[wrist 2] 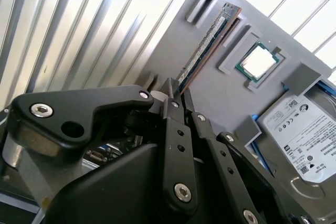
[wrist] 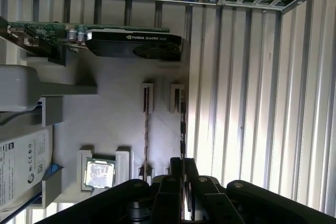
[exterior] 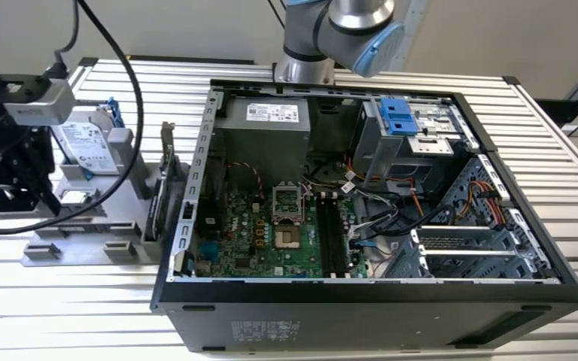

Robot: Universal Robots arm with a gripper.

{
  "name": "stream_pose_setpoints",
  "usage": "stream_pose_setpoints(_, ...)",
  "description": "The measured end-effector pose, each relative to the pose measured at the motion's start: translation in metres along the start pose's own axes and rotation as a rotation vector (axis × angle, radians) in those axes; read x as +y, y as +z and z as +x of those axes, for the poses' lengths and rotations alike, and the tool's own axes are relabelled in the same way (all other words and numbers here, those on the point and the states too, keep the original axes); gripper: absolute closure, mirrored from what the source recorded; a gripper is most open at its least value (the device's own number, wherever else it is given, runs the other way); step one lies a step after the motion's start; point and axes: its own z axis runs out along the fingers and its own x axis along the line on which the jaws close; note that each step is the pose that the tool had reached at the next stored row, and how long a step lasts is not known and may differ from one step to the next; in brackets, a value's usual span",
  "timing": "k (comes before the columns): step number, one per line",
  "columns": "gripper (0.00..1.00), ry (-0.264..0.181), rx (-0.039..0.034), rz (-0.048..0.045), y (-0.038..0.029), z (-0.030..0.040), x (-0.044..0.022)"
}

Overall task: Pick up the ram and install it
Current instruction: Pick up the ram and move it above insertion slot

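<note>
Presently the end effector [wrist 2: 177, 92] is pinched nearly shut across one end of the ram [wrist 2: 207, 45], which stands on edge in a slotted grey holder [wrist 2: 210, 108] on the exterior view's left, faces exposed for grasping.

Colour rundown from where I'm standing: the ribbed metal counter [exterior: 68, 323] is silvery white, striped all over by its slats. The open tower computer case [exterior: 369, 323] is black outside and bare grey steel inside. It's got a green motherboard [exterior: 259, 233], one bright blue drive caddy [exterior: 400, 116], and twisted red-and-black wires [exterior: 244, 174]. The moulded plastic parts tray [wrist 2: 210, 98] is flat grey. The long thin ram stick [wrist 2: 207, 45] looks dark with a coppery edge. The square processor chip [wrist 2: 258, 60] is silver framed in green, and the boxy hard drive [wrist 2: 304, 140] has a white label. The end effector [wrist 2: 177, 92] is matte black with shiny silver screws.
</note>
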Motion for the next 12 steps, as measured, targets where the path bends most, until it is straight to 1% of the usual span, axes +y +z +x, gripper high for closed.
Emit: stream_pose_setpoints(12,1.00,0.000,0.0001,-0.0001,-0.0067,-0.0002,0.0002)
